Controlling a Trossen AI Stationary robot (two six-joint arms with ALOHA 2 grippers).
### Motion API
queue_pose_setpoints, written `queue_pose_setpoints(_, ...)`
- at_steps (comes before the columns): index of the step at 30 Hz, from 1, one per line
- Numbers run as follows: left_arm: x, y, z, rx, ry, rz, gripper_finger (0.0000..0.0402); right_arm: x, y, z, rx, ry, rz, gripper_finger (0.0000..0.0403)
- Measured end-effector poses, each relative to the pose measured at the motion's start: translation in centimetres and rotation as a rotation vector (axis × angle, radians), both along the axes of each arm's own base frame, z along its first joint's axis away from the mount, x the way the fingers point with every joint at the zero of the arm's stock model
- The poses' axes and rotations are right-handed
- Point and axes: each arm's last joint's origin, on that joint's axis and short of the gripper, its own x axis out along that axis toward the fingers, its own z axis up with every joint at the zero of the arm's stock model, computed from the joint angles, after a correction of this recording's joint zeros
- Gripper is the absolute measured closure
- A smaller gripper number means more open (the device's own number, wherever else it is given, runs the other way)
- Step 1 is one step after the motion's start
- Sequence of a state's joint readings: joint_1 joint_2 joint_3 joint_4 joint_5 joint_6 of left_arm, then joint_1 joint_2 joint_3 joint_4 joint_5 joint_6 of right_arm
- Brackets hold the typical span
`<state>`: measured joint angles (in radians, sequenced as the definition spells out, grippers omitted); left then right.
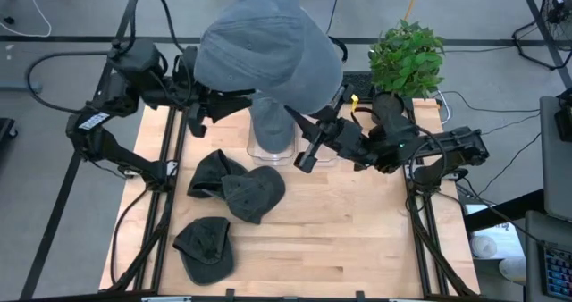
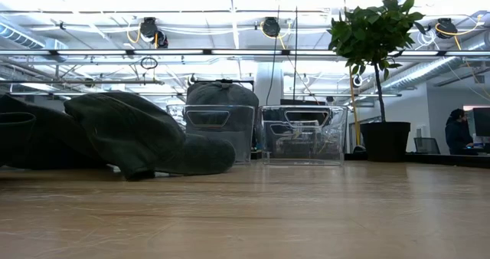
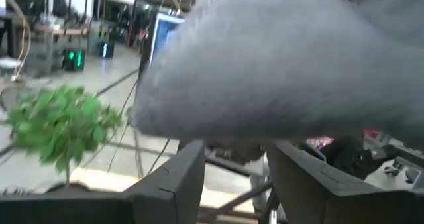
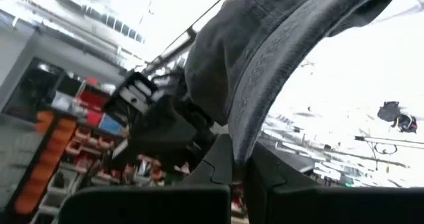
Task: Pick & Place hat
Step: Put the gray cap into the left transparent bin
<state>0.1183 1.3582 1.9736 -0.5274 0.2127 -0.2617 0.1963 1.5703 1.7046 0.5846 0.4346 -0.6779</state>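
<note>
A potted plant (image 1: 407,59) is seen at the far right edge of the wooden counter (image 1: 357,239), its dark pot (image 2: 385,141) set on the counter top. 2 clear plastic bins (image 2: 302,135) are placed side by side near the middle of the far edge. A person (image 2: 458,131) is seen in the room beyond, at the right.

I had both arms reaching inward toward the rear centre. My right end effector (image 4: 240,174) was pinched tight, fingers together. My left end effector (image 3: 235,177) sat raised opposite it, its fingers (image 3: 179,181) spread apart.
</note>
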Motion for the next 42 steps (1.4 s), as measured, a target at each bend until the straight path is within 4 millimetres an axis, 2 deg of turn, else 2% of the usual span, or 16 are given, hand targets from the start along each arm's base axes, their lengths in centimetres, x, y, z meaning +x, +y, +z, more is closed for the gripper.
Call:
queue_pose_setpoints(13,4.6,-0.8,-0.2,0.026,-0.135,0.011,0.0229,-0.1,-0.1,0.1,0.023,-0.027,0.034,0.0403)
queue_pose_setpoints(24,4.6,-1.0,0.3,0.070,-0.192,0.012,0.0234,0.0,-0.1,0.1,0.023,-0.021,0.035,0.0403)
queue_pose_setpoints(27,4.6,-1.0,0.3,0.041,-0.187,0.000,0.0270,0.0,-0.1,0.0,0.026,-0.009,0.040,0.0403)
queue_pose_setpoints(32,4.5,-1.1,0.1,0.070,-0.170,-0.031,0.0378,0.1,-0.1,-0.1,0.048,0.004,0.056,0.0395)
queue_pose_setpoints(38,4.5,-1.0,0.1,0.073,-0.161,-0.049,0.0392,0.2,0.0,-0.3,0.068,0.022,0.069,0.0361)
queue_pose_setpoints(42,4.3,-1.0,-0.1,0.078,-0.138,-0.120,0.0393,0.6,0.4,-1.1,0.090,0.103,0.095,0.0333)
